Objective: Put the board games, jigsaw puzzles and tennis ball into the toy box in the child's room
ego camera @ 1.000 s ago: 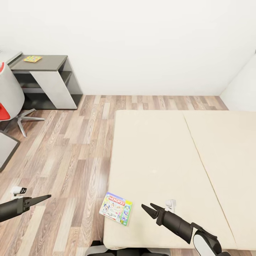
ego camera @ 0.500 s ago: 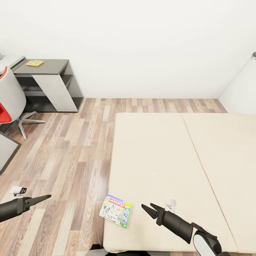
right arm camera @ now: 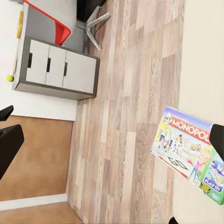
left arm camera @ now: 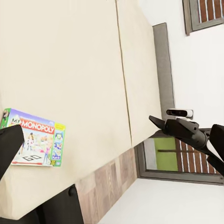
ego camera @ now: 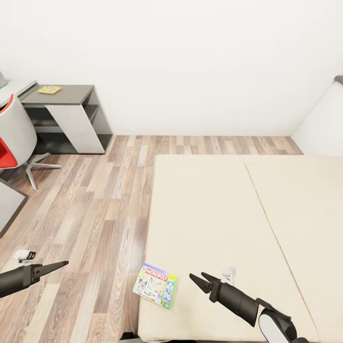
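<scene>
While both arms hang low, right end effector (ego camera: pixel 198 278) has fingers parted over the bed (ego camera: pixel 228 209); left end effector (ego camera: pixel 61 264) over the floor, fingers also parted. Monopoly board game (ego camera: pixel 155 285) lies flat at the mattress's near corner. Far off, jigsaw puzzle (ego camera: pixel 49 89) on the dark table (ego camera: pixel 71 90); tennis ball (right arm camera: pixel 9 78) on the pale top.

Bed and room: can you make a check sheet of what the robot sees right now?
Surface: beige bed, mostly bare.
Job's things: Monopoly board game flat at the bed's near corner; jigsaw puzzle on the dark table; tennis ball on the pale desk top.
Clutter: nothing seen.
Grippers: left gripper over the floor; right gripper open over the bed, beside the game.
Cables: nothing seen.
Surroundings: red-and-white chair, wood floor, white wall.
</scene>
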{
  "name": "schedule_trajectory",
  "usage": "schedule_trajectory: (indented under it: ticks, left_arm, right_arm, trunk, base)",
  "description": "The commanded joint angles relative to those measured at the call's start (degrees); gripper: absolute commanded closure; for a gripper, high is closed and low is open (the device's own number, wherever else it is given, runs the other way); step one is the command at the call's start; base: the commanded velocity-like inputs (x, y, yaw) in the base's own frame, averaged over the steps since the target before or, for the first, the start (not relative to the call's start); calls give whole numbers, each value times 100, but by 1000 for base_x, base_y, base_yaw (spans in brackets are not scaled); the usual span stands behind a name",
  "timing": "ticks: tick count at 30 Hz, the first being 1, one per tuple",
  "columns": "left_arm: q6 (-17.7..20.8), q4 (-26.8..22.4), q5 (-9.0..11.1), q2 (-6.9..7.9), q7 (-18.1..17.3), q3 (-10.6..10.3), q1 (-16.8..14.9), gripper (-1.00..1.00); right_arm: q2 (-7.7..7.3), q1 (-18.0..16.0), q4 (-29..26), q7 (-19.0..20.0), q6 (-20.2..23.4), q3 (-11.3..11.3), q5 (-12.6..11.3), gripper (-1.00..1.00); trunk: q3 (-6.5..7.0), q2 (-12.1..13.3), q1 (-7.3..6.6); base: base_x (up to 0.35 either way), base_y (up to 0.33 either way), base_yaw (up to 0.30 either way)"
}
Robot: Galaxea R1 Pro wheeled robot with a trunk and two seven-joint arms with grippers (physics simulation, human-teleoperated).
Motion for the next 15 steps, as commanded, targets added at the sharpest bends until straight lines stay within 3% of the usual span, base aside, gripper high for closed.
schedule_trajectory:
  ticks: [1,15]
  left_arm:
    - [61,-1,-4,1,-21,-1,-2,-100]
    - [62,8,-5,1,-15,-3,-2,-100]
  right_arm:
    - [-4,-3,-3,-7,40,4,-52,-100]
    - [3,-3,-3,-7,40,4,-22,-100]
  trunk:
    - [2,-9,3]
    - [134,-9,3]
  base:
    - [0,0,0]
    - [0,0,0]
